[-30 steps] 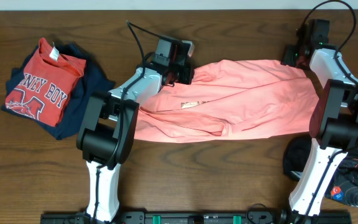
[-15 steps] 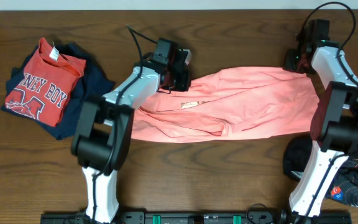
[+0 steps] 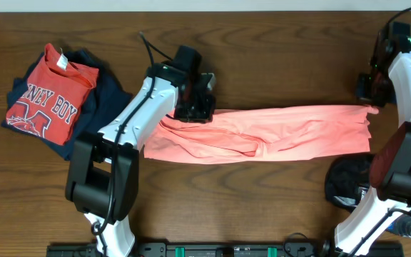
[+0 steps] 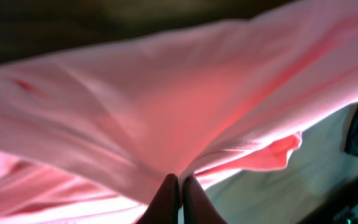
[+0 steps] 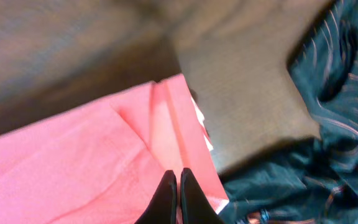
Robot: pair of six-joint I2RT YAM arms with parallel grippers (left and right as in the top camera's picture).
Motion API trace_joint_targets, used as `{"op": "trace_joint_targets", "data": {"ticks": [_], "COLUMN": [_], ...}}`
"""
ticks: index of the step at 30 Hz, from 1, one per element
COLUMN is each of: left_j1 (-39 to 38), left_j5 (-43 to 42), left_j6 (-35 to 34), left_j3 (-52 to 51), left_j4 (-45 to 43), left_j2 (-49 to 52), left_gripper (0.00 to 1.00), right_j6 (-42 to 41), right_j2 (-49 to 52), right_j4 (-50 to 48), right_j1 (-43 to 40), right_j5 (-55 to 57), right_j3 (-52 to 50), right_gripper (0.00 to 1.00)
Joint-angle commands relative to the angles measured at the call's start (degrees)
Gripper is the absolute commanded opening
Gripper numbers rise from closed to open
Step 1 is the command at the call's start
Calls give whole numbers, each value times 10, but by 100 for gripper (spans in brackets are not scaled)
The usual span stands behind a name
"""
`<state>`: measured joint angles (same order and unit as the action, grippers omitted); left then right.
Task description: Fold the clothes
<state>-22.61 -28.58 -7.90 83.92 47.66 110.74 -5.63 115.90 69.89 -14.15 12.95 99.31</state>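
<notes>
The salmon-pink T-shirt (image 3: 262, 135) lies stretched in a long band across the middle of the table. My left gripper (image 3: 197, 107) is shut on its upper left edge; in the left wrist view the cloth (image 4: 166, 106) fans out from the closed fingertips (image 4: 179, 182). My right gripper (image 3: 371, 96) is shut on the shirt's upper right corner; in the right wrist view the fingers (image 5: 179, 177) pinch a folded hem of the pink fabric (image 5: 92, 155). The shirt's printed line is hidden.
A red "BOY" shirt (image 3: 48, 93) lies on a navy garment (image 3: 91, 118) at the far left. A black garment with white print (image 3: 348, 185) sits at the right front, also in the right wrist view (image 5: 316, 124). The table's far edge runs along the top.
Both grippers have pulled the shirt's far edge toward the front of the table, folding it over. The shirt went from a wide spread to a narrow band. The right arm swung outward.
</notes>
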Motion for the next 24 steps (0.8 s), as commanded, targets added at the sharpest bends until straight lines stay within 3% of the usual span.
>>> {"op": "trace_joint_targets", "data": {"ticks": [1,2,3,4,5,10,14,18,22,24], "left_j1": [-8,-10,-10,-10,-10,-8,4,46,106,138], "left_j5": [6,7,7,7,7,29,90,99,103,103], "left_j6": [-3,-3,-3,-3,-3,2,8,8,8,8], "left_j3": [-12,-13,-13,-13,-13,-13,-13,-9,-8,-9], "left_j4": [12,20,29,41,55,117,116,107,94,88], "left_j2": [-3,-3,-3,-3,-3,-3,-3,-4,-9,-8], "left_gripper": [6,7,16,23,27,28,28,30,43,58], "right_j6": [-6,-5,-5,-5,-5,-5,-5,-5,-5,-5], "right_j2": [4,4,4,4,4,4,4,4,4,4], "right_j4": [14,20,26,31,36,57,70,70,68,67], "right_j1": [-25,-27,-29,-31,-32,-32,-32,-32,-32,-31], "right_j5": [39,35,31,31,31,29,6,3,-14,-16], "right_j3": [-5,-5,-6,-7,-7,-7,-10,-19,-25,-25], "right_gripper": [2,10,28,36,37,41,45,46,48,50]}}
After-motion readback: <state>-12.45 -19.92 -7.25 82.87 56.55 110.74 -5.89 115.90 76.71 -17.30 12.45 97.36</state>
